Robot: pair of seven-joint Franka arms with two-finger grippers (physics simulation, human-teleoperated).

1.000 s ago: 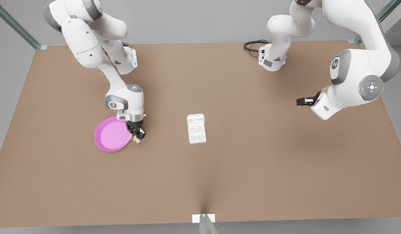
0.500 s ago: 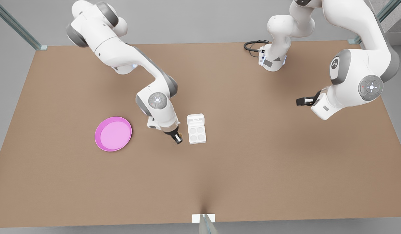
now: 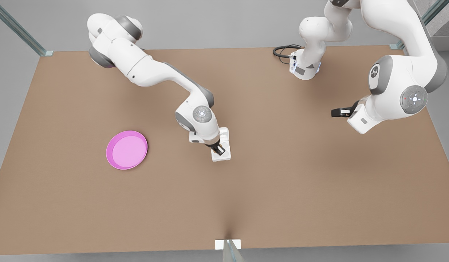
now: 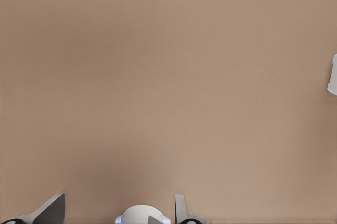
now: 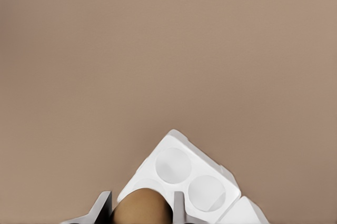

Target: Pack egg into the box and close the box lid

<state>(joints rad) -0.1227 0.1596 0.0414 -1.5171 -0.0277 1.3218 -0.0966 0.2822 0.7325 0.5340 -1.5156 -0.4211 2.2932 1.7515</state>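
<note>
Brown tabletop [image 3: 282, 189] carries everything, and over it the right gripper [image 5: 141, 208] has its fingers [image 5: 102, 205] closed on the egg [image 5: 142, 205], which hangs just above the box [image 5: 181, 174], over the cups. In the front view this gripper [image 3: 219, 149] sits over the white box [image 3: 224, 154] near the table's middle, the open box lid [image 3: 225, 133] lying flat behind it and a pink plate [image 3: 126, 149] well apart toward that view's left. At the front view's right the left gripper [image 3: 339, 112] waits above bare table, its fingers [image 4: 50, 211] spread wide and empty.

Egg [image 5: 142, 206]: lower part cut off by the right wrist view's edge.
Box [image 3: 224, 155]: partly hidden behind right gripper [image 3: 219, 149].
</note>
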